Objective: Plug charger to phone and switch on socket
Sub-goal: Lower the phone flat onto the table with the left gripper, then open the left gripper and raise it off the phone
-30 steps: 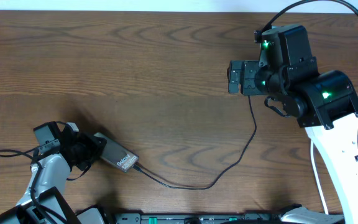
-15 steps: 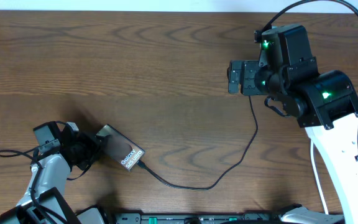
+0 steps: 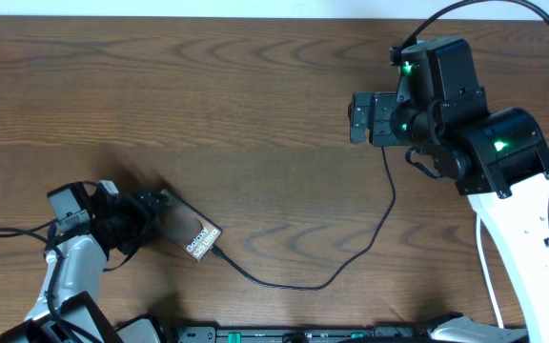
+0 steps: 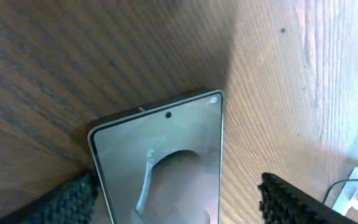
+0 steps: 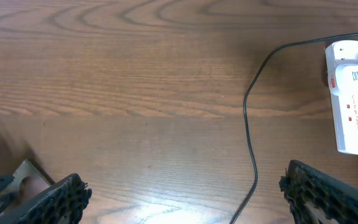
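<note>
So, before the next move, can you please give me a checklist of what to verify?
1. Tip of cable in phone: ok, looks plugged in.
2. Phone free of left gripper: not ok, it sits between the open jaws.
3. Nothing in right gripper: ok, jaws open.
4. View of socket from right wrist: ok.
5. Power at socket on: cannot tell.

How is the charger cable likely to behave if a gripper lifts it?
The charger cable would probably droop, since it lies in a loose curve. Being thin, it likely weighs little and could slip from a loose grip.
</note>
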Available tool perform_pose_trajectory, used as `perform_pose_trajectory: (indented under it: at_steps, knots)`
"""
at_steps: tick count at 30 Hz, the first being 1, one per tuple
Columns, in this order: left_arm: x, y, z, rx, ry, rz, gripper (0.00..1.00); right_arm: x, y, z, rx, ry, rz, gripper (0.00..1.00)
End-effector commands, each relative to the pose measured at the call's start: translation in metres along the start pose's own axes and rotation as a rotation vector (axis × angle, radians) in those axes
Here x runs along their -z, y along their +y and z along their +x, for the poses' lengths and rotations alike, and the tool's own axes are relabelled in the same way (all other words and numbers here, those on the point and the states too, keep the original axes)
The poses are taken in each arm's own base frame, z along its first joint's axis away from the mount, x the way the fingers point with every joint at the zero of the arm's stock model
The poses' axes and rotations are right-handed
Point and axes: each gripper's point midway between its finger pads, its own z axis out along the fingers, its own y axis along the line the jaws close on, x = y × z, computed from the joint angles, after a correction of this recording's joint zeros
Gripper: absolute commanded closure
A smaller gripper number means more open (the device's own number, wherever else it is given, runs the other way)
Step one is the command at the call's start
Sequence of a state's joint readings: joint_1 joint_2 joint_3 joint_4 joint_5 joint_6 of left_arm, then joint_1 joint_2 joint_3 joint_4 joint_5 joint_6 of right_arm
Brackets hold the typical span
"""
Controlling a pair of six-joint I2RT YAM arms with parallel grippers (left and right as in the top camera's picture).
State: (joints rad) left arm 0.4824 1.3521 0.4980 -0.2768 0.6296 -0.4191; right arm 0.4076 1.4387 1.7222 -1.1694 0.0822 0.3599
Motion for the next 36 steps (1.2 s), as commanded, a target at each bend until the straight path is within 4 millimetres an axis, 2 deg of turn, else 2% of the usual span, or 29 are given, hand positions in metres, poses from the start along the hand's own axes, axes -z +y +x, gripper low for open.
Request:
perform_pose_trajectory:
  at_steps: [1,6,9,10,13,15,18,22,26,29,36]
  knots:
    - [-0.005,0.019,0.003,0.018,0.009,-0.077,0.13,0.0,-0.002,-0.002,-0.019,-0.004,0.006,0.01]
    - [0.005,-0.019,-0.007,-0.024,0.01,0.067,0.13,0.0,-0.006,-0.003,-0.017,-0.01,0.027,0.01]
    - [0.022,-0.052,-0.019,-0.081,-0.015,0.179,0.13,0.001,-0.008,-0.004,-0.011,-0.015,0.039,0.01]
    - [0.033,-0.069,-0.024,-0.117,-0.037,0.226,0.13,0.001,-0.011,-0.004,-0.011,-0.02,0.054,0.01]
    - [0.062,-0.102,-0.035,-0.195,-0.103,0.298,0.13,0.001,-0.018,-0.006,-0.011,-0.033,0.096,0.01]
    - [0.092,-0.127,-0.041,-0.256,-0.17,0.33,0.13,0.002,-0.026,-0.009,-0.013,-0.047,0.137,0.01]
    - [0.129,-0.154,-0.042,-0.327,-0.249,0.368,0.13,0.003,-0.033,-0.011,-0.022,-0.056,0.163,0.01]
    - [0.17,-0.181,-0.036,-0.401,-0.33,0.409,0.13,0.003,-0.044,-0.014,-0.042,-0.063,0.191,0.01]
    - [0.2,-0.201,-0.022,-0.453,-0.37,0.469,0.12,0.009,-0.084,-0.028,-0.098,-0.117,0.326,0.01]
    - [0.215,-0.21,-0.012,-0.495,-0.393,0.502,0.12,0.015,-0.117,-0.039,-0.139,-0.151,0.391,0.01]
    - [0.226,-0.22,-0.007,-0.528,-0.415,0.521,0.12,0.022,-0.191,-0.054,-0.255,-0.182,0.312,0.01]
